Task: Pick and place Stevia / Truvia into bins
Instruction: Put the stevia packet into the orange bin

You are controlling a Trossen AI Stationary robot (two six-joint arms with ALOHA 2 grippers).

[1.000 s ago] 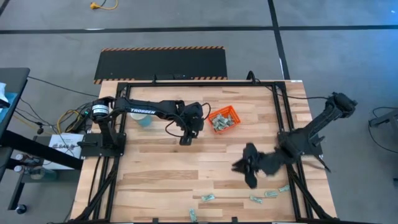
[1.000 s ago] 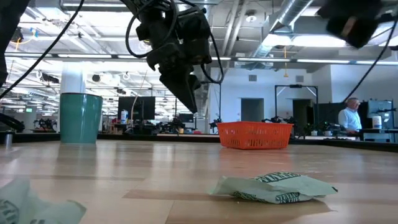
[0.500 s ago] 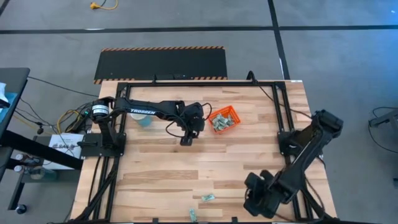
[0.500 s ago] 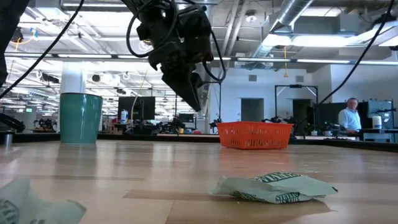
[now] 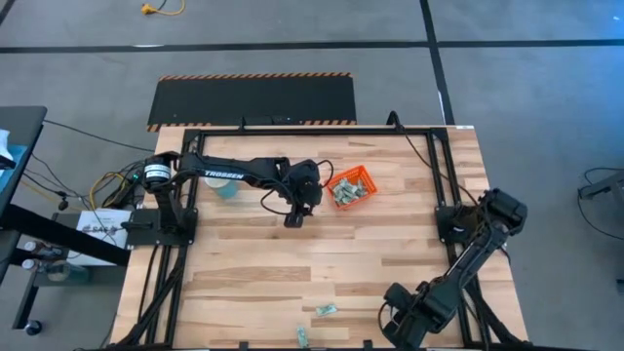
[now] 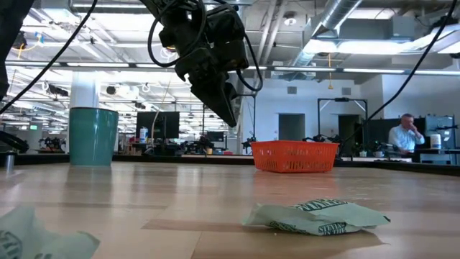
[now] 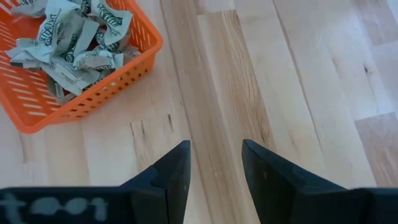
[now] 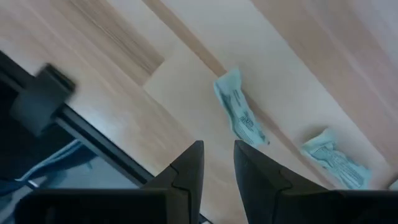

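Within the last second the right gripper (image 5: pixel 402 314) had swung from the middle of the table's (image 5: pixel 244 263) right half down to its near edge, close to the near right corner, where it hung with its fingers a little apart and nothing between them, above two loose Stevia packets (image 8: pixel 240 116) lying on the wood. The left gripper (image 7: pixel 215 163) had barely shifted, part open and empty just beside the orange tray (image 7: pixel 127 70) toward the far edge, already heaped with packets. That suggested another pick was being lined up.
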